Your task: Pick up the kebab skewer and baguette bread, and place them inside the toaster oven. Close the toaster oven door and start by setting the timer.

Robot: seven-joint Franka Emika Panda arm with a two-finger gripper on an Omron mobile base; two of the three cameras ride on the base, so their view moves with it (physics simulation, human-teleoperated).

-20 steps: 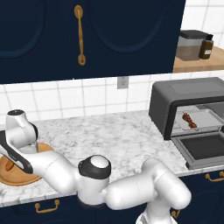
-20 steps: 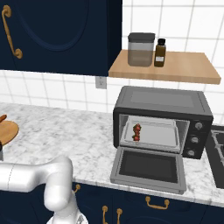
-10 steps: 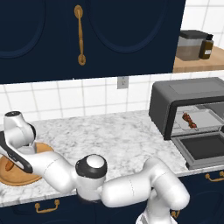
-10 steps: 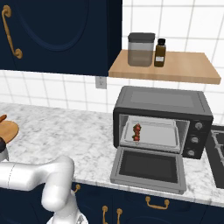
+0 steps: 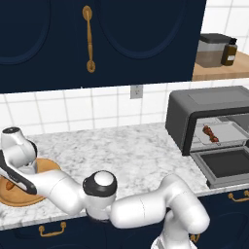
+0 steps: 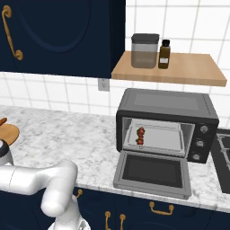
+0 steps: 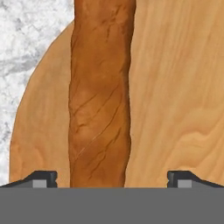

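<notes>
The baguette bread (image 7: 100, 100) lies on a round wooden plate (image 7: 175, 87) at the counter's far left and runs lengthwise between my fingertips (image 7: 42, 177). My gripper (image 7: 112, 178) is open and straddles the loaf without touching it. In the left base view the gripper (image 5: 11, 181) hangs low over the plate (image 5: 34, 197). The kebab skewer (image 5: 210, 133) (image 6: 140, 135) rests on the tray inside the toaster oven (image 5: 204, 104) (image 6: 166, 105). The toaster oven door (image 5: 228, 165) (image 6: 152, 173) is folded down flat, open.
A wooden shelf (image 6: 179, 69) above the oven carries a grey lidded canister (image 6: 144, 50) and a brown bottle (image 6: 165, 54). Dark blue cabinets (image 5: 97, 39) hang overhead. A stove top (image 6: 223, 150) borders the oven on the right. Marble counter (image 5: 131, 155) stretches between plate and oven.
My hand has sunk slightly toward the plate and the baguette. The jaws have stayed open, and the oven and skewer have not moved.
</notes>
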